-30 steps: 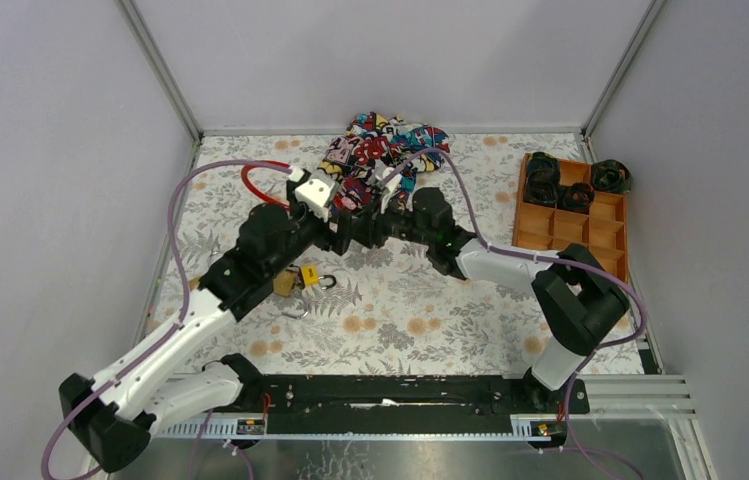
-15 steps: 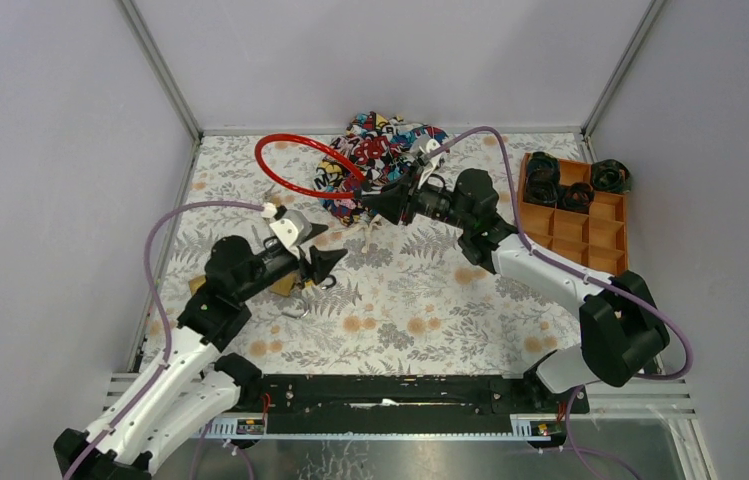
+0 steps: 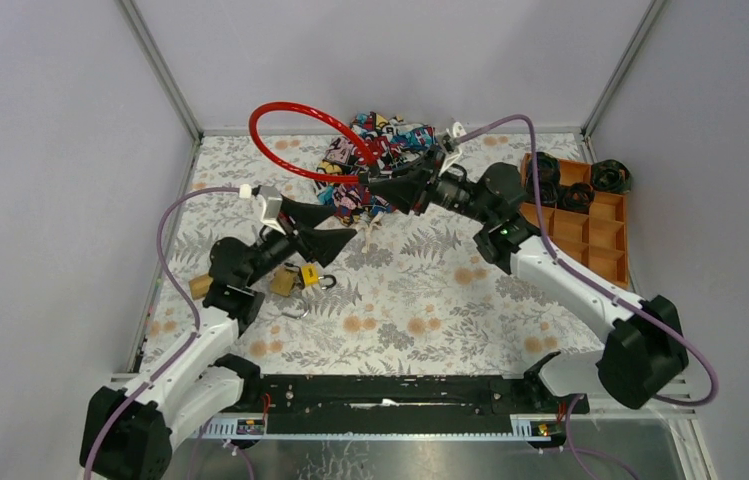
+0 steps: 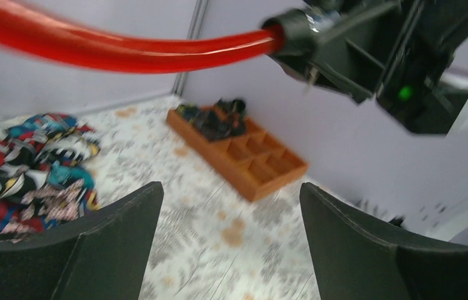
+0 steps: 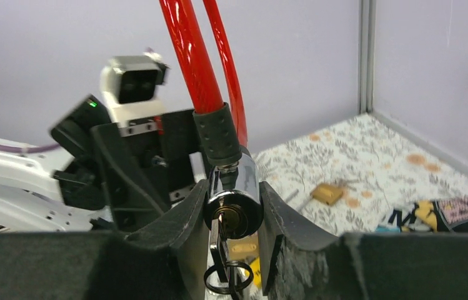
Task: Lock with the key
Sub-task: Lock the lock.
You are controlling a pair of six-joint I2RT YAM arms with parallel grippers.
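Note:
A red cable lock (image 3: 295,104) loops up in the air at the back left. My right gripper (image 3: 375,186) is shut on its chrome lock cylinder (image 5: 234,200) and holds it above the table. A key (image 5: 222,250) with a ring hangs from the cylinder's keyhole. The red cable (image 5: 187,50) rises from the cylinder. My left gripper (image 3: 343,224) is open and empty, apart from the lock, to its lower left. In the left wrist view the left gripper (image 4: 230,187) points under the cable (image 4: 125,53).
Brass padlocks (image 3: 287,281) lie on the floral mat under the left arm, and another (image 3: 200,287) lies further left. A patterned cloth (image 3: 390,140) is heaped at the back. An orange compartment tray (image 3: 590,225) with dark items stands at the right.
The two grippers were together at the lock. The left gripper has stayed about where it was, open. The right gripper has carried the lock up and to the right, and the red loop swung up.

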